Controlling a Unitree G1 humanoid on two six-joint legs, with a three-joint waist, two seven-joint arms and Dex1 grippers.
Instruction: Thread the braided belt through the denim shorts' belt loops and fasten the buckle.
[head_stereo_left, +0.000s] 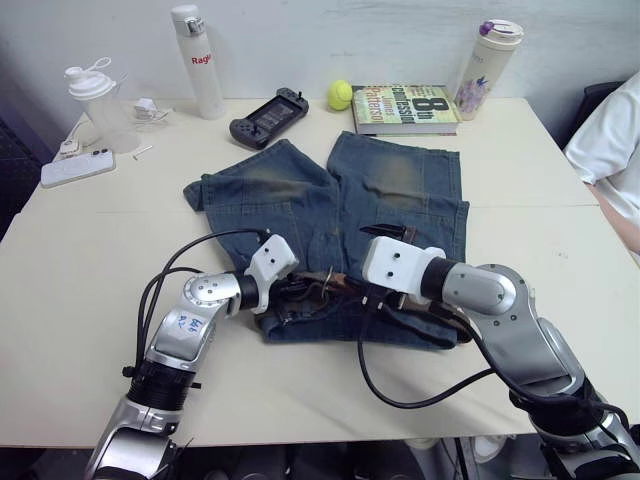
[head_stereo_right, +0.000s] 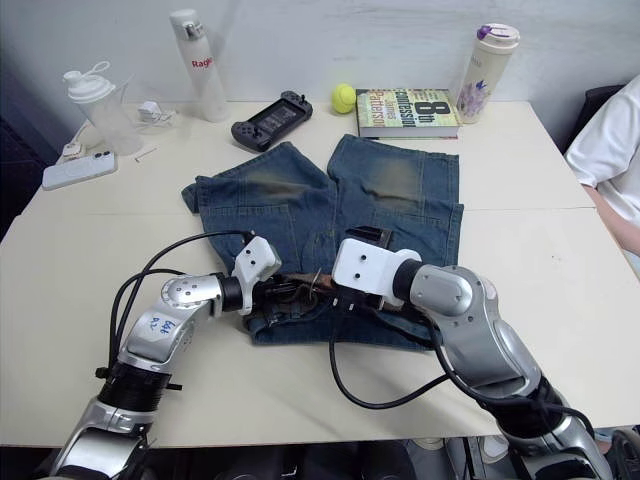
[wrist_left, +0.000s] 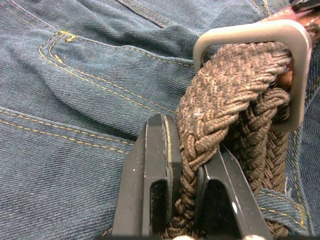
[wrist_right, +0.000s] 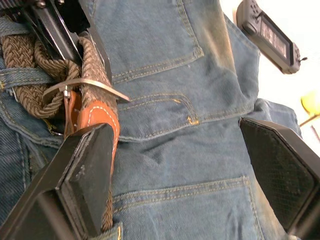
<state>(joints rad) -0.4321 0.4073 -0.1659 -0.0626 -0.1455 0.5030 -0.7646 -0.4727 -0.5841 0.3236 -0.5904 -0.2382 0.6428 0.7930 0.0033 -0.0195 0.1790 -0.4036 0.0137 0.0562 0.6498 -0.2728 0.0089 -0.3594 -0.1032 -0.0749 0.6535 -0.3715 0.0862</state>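
Observation:
The denim shorts lie flat mid-table, waistband toward me. The braided belt runs along the waistband, and its dark woven strap passes through the silver buckle. One belt loop crosses the strap. My left gripper is shut on the braided strap just short of the buckle frame. My right gripper stands wide open over the front of the shorts. One of its fingers rests beside the belt's orange leather end, while the other hangs over bare denim.
Along the table's far edge stand a shaker bottle, a phone, a white bottle, a game controller, a tennis ball, a book and a tumbler. A person's white sleeve is at the right.

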